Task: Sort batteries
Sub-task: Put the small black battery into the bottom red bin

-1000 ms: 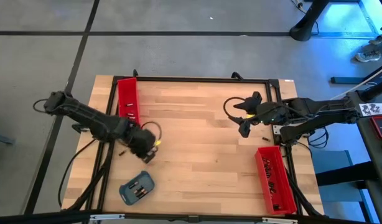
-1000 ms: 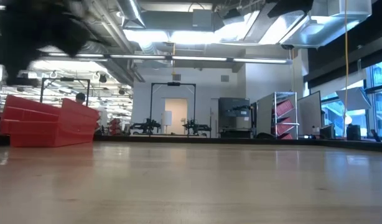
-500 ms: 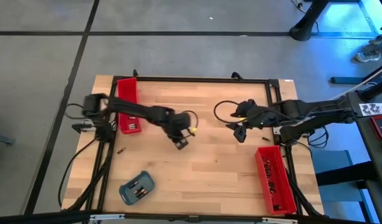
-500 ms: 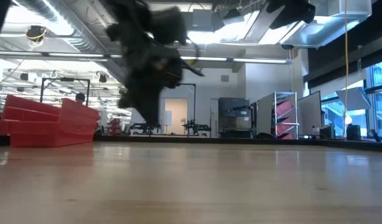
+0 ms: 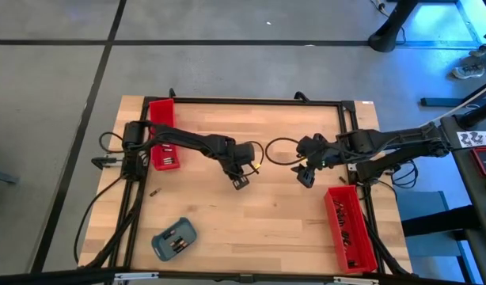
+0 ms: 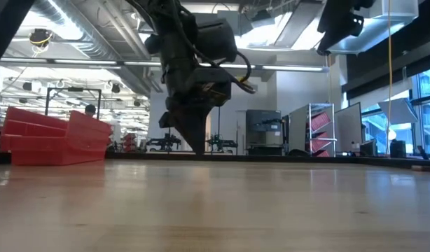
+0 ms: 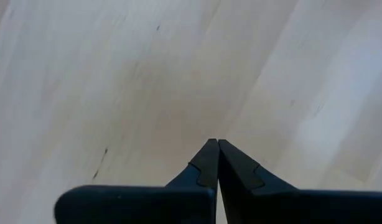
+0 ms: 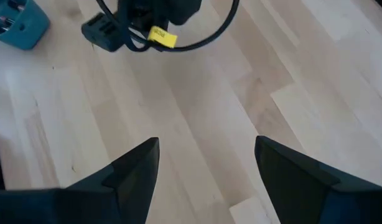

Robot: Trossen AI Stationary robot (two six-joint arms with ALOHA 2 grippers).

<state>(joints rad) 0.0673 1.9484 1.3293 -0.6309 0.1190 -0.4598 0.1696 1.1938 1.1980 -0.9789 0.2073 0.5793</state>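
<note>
Left gripper (image 5: 241,181) hovers clenched and empty at mid-table; right gripper (image 5: 305,176), released, faces it. Batteries (image 5: 172,241) lie in the near-left blue tray (image 5: 161,245). Better to open before descending.

The desk (image 5: 267,198) was pale wood-grained, the two trays (image 5: 161,133) (image 5: 350,228) red, the small tray (image 5: 173,238) blue-grey.

My left gripper (image 5: 241,183) mid-frame over table (image 5: 259,214) centre, fingertips pressed together. My right gripper (image 5: 305,178) just right of it, fingers spread. One long tray (image 5: 163,131) upper left on table, another (image 5: 350,229) lower right. Small tray (image 5: 173,240) lower left, batteries (image 5: 176,238) inside. Lone battery (image 5: 153,191) left of centre on table.
</note>
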